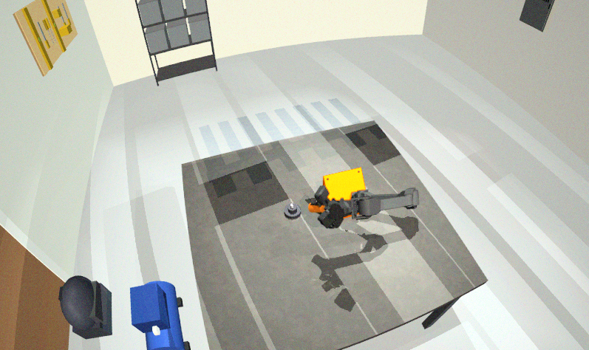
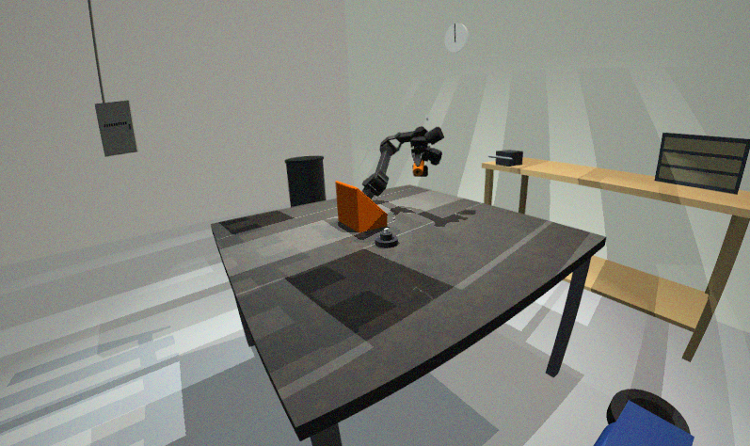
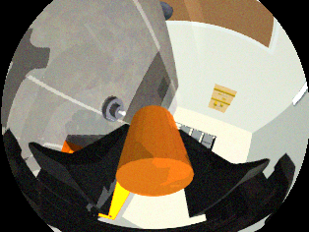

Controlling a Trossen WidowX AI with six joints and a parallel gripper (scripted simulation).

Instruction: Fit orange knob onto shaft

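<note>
While the gripper (image 1: 314,207) (image 2: 419,161) (image 3: 153,131) hangs up in the air over the table (image 1: 253,261) (image 2: 477,248) (image 3: 89,59), it's clamped on the orange knob (image 1: 316,208) (image 2: 419,168) (image 3: 154,152), so yeah, the part is right there between the 2 black fingers. In the wrist view 1 flat round end of the knob faces the camera, and that end looks plain to me. The exterior view gives a tiny dark spot on an end of it, but it's too small to tell if that's the hole, and I can't tell where any flat side sits either.

The round pedestal (image 1: 292,213) (image 2: 386,242) (image 3: 108,109) stands on the table, lower than the gripper and off to 1 side of it, with the silver shaft (image 1: 292,205) (image 2: 386,230) (image 3: 121,113) poking up from its middle, bare. So the knob is apart from the shaft, not seated. Can't make out the shaft's flat from these angles, sorry. Also below the gripper there's the big orange wedge-shaped block (image 1: 344,184) (image 2: 360,209), its top showing bright yellow from overhead, near the pedestal on the table.
</note>
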